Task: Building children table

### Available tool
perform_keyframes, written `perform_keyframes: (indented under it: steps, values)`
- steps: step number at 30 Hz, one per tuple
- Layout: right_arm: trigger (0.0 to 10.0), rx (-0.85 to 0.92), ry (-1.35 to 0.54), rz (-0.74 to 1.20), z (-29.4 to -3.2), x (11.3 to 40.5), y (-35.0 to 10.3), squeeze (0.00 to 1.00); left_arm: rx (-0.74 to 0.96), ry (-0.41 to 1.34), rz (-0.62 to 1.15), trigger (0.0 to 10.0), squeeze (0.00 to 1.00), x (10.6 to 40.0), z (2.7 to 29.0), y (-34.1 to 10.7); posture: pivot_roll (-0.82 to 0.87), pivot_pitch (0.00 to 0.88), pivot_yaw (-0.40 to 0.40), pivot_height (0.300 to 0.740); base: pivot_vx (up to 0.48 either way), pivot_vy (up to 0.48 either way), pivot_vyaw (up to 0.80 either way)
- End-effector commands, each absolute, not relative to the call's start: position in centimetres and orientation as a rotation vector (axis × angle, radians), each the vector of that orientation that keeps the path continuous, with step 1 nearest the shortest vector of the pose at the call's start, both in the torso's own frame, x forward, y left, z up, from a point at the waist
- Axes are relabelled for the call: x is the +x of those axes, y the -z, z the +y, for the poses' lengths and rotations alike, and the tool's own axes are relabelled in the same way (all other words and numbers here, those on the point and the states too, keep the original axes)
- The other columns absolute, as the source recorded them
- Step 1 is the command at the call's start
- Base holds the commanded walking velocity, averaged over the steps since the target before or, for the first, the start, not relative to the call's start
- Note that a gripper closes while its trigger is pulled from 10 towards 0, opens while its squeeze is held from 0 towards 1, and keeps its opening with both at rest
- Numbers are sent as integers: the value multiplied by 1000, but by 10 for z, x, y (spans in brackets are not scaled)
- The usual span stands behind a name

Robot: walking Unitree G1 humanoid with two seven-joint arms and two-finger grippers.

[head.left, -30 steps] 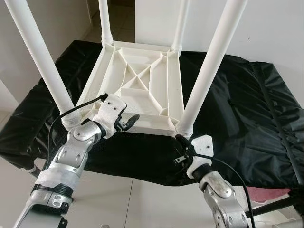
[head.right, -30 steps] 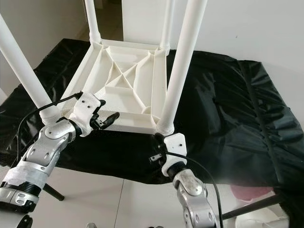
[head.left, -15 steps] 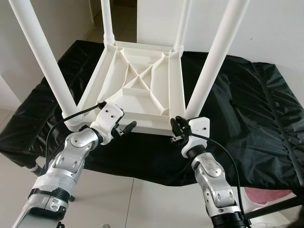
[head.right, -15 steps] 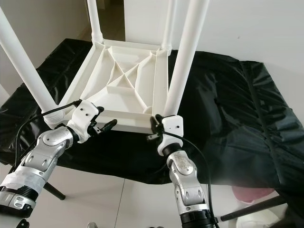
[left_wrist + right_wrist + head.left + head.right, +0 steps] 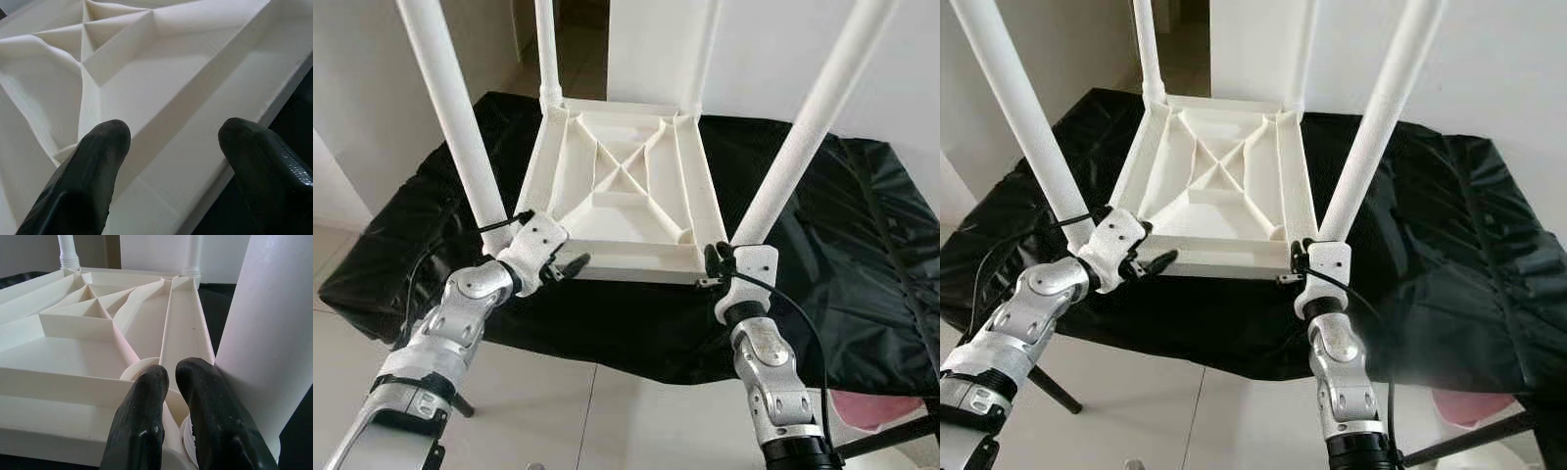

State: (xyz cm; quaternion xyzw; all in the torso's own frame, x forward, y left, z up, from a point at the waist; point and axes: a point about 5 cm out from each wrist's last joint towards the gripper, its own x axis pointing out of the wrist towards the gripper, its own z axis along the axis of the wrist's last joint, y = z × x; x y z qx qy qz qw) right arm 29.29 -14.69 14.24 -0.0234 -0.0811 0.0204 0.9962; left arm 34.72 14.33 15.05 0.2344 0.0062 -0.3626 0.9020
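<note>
White plastic table (image 5: 628,186) upside down on black-draped surface (image 5: 803,284), four legs up. Right hand (image 5: 712,262) has risen from below edge to near-right leg (image 5: 803,137) base, fingers (image 5: 146,421) almost closed, gripping nothing. Left hand (image 5: 570,266) wide open over near rim. Assembly looks near done. Leg tops cut off; socket seating unclear.

Matt white plastic table (image 5: 626,186); glossy black sheeting over surface (image 5: 822,235); smooth, slightly shiny black fingers (image 5: 93,171).
</note>
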Motion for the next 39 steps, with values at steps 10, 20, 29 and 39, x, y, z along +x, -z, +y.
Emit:
perform_keyframes:
  steps: [10, 20, 29, 39]
  values:
    - [10000, -36, -39, -123, -146, 291, -130, 0, 413, 978, 30, 10000, 0, 338, 123, -148, -24, 79, 3, 740, 0, 0, 0]
    - [10000, 0, -154, -151, -121, 288, -132, 0, 409, 1083, 33, 10000, 0, 330, 107, -143, -28, 87, 23, 740, 0, 0, 0]
    - [10000, 28, -226, -192, -105, 280, -139, 0, 389, 1161, 52, 10000, 0, 322, 96, -139, -34, 94, 40, 740, 0, 0, 0]
    - [10000, 30, -210, -184, -110, 276, -135, 0, 367, 1179, 31, 10000, 0, 320, 89, -145, -50, 85, 47, 740, 0, 0, 0]
